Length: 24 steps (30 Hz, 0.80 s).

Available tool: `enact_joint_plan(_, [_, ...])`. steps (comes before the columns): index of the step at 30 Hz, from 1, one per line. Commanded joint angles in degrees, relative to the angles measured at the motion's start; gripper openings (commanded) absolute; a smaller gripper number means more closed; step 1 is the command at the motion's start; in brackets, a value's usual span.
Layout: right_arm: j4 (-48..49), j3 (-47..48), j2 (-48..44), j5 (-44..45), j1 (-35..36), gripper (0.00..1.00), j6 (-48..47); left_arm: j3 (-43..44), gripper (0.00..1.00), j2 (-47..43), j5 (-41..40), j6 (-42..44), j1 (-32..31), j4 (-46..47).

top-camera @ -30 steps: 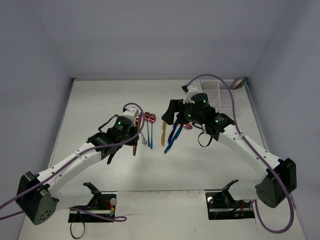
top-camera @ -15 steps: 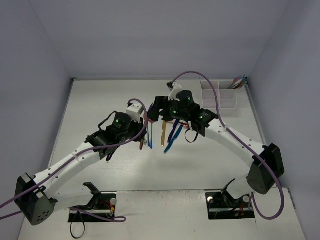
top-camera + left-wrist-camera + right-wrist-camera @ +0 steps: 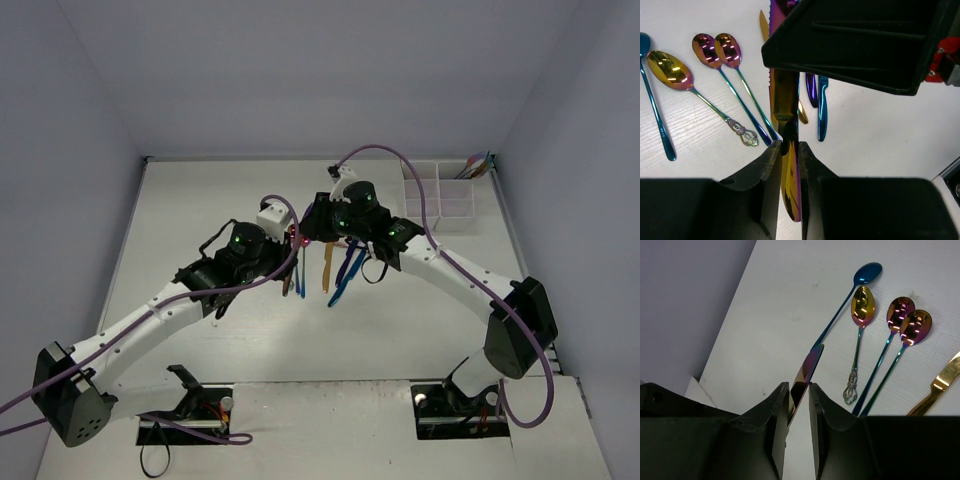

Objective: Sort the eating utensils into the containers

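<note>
An iridescent gold-purple knife [image 3: 785, 100] hangs above the table between both grippers. My left gripper [image 3: 789, 145] is shut on its gold handle end. My right gripper [image 3: 799, 386] has its fingers closed round the serrated blade [image 3: 807, 367]. The two grippers meet at mid-table in the top view, left gripper [image 3: 284, 236] and right gripper [image 3: 308, 228]. Below them lie a blue spoon [image 3: 867, 272], a gold spoon [image 3: 863, 300] and two purple spoons [image 3: 900, 310]. The white container tray [image 3: 437, 205] stands at the back right, with several utensils [image 3: 475, 165] in its far right compartment.
A gold knife [image 3: 327, 268] and blue and purple utensils [image 3: 347, 275] lie just right of the grippers. The right gripper's black body [image 3: 855, 45] fills the top of the left wrist view. Grey walls close in the table on three sides.
The right arm swung left from mid-table to the left gripper and its jaws closed round the knife's blade. The left gripper lifted the knife slightly up and right.
</note>
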Motion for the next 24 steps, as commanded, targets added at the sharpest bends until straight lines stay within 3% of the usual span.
enact_joint_plan(1, [5.56, 1.68, -0.15, -0.93, 0.50, 0.07, 0.41, 4.23, 0.00, 0.32, 0.25, 1.61, -0.58, 5.88])
enact_joint_plan(4, [5.57, 1.54, -0.31, -0.48, 0.48, 0.00, -0.34, 4.38, 0.00, 0.77, 0.03, 1.88, -0.71, 5.79])
enact_joint_plan(7, [5.52, 1.52, -0.92, 0.59, 0.23, 0.00, -2.02, 4.43, 0.03, 1.11, -1.20, 1.88, -0.73, 5.26])
enact_joint_plan(11, [5.24, 1.71, -2.58, 3.06, -0.64, 0.00, -4.93, 4.67, 0.29, 1.89, -3.94, 1.74, -0.73, 2.99])
enact_joint_plan(15, [3.40, 2.85, -4.95, 9.41, -2.52, 0.00, -11.48, 3.97, 0.75, 1.66, -10.08, 0.62, -0.49, 0.88])
enact_joint_plan(16, [2.93, 3.38, -5.44, 11.04, -3.57, 0.00, -14.12, 3.80, 0.81, 1.51, -12.51, 0.21, -0.32, 0.04])
enact_joint_plan(19, [1.82, 5.46, -6.85, 14.94, -7.17, 0.00, -19.58, 3.43, 0.94, 1.36, -16.69, -1.12, 0.51, -3.31])
enact_joint_plan(24, [2.23, 9.65, -6.47, 22.87, -13.82, 0.00, -29.65, 2.71, 0.97, 1.37, -13.54, -2.86, 8.45, -8.03])
